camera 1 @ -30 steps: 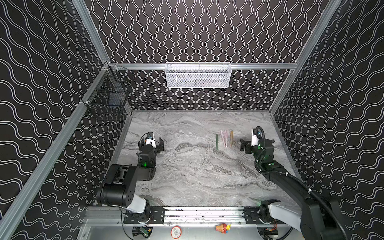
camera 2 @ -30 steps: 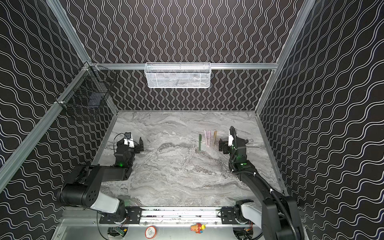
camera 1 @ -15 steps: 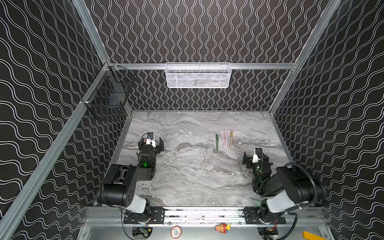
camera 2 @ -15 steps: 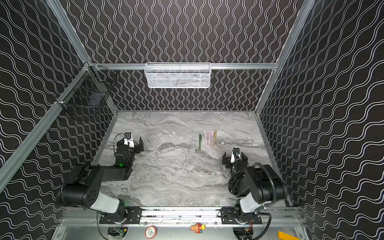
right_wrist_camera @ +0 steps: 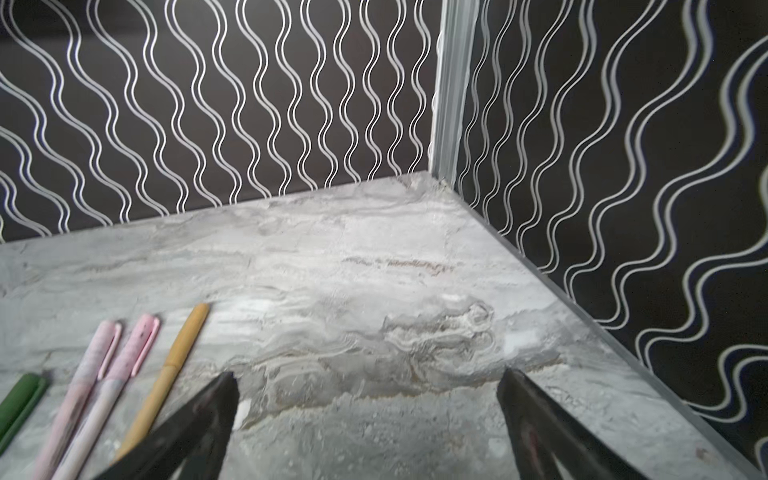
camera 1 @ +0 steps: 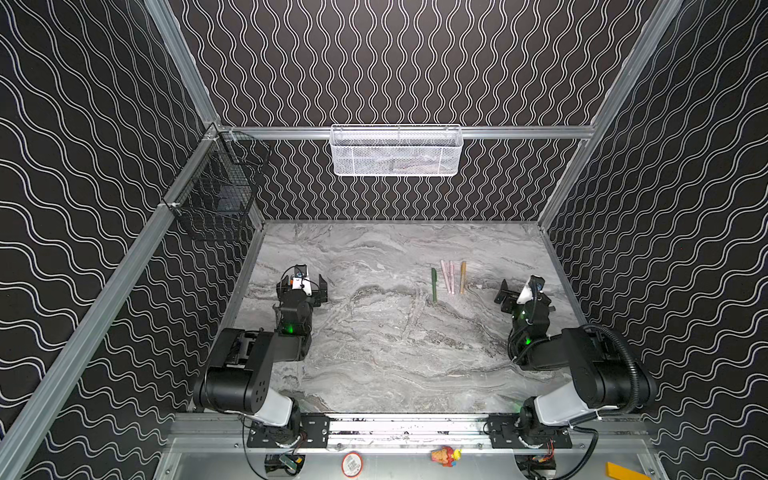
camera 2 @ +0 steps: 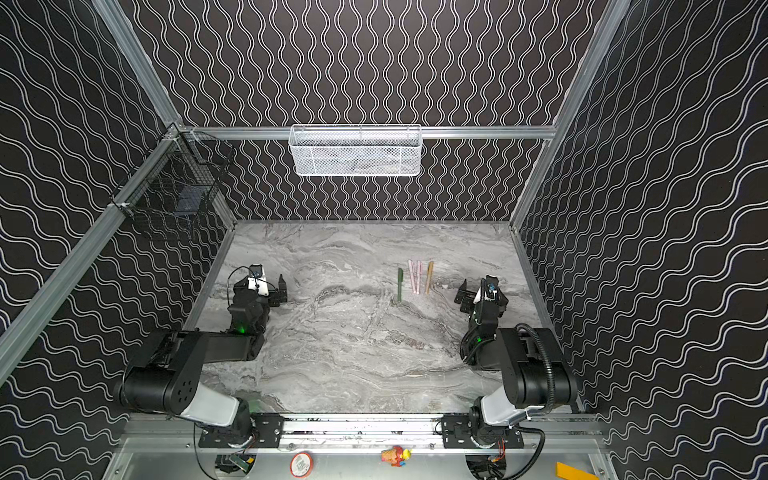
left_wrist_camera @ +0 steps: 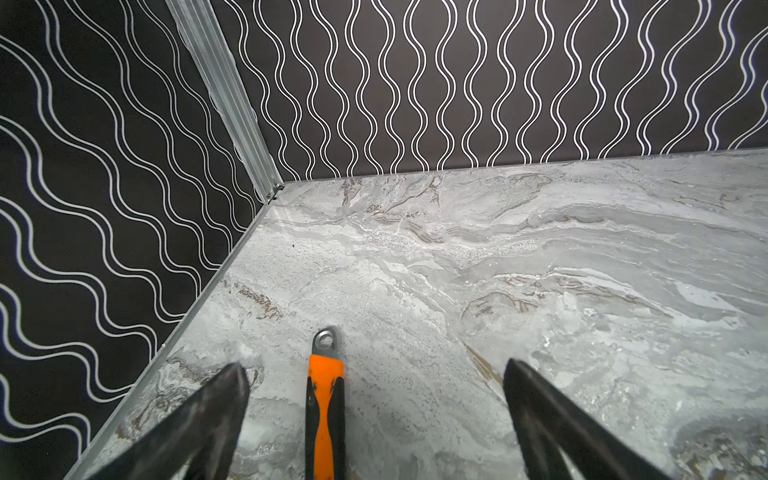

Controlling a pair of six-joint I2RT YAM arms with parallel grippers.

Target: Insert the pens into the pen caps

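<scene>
While both arms sit folded low, the left claw rests at the left of both top views, close to the bench's left edge and the patterned side wall. Its jaws are spread wide and grip nothing. In the left wrist view an orange-handled tool lies flat on the bench between those jaws, touching neither. The right claw sits at the right, near the right edge and wall, and its jaws are likewise spread and empty.

The pens lie in a row right of centre, just left of the right claw: dark green, two pale pink, then tan. The green one is set slightly apart from the rest. In the right wrist view the pen caps appear fitted on the pens' far ends.

A broad stretch of marbled bench runs between the two claws and back to the rear wall. A white mesh basket hangs on the rear rail and a black wire basket on the left rail, both above the surface.
</scene>
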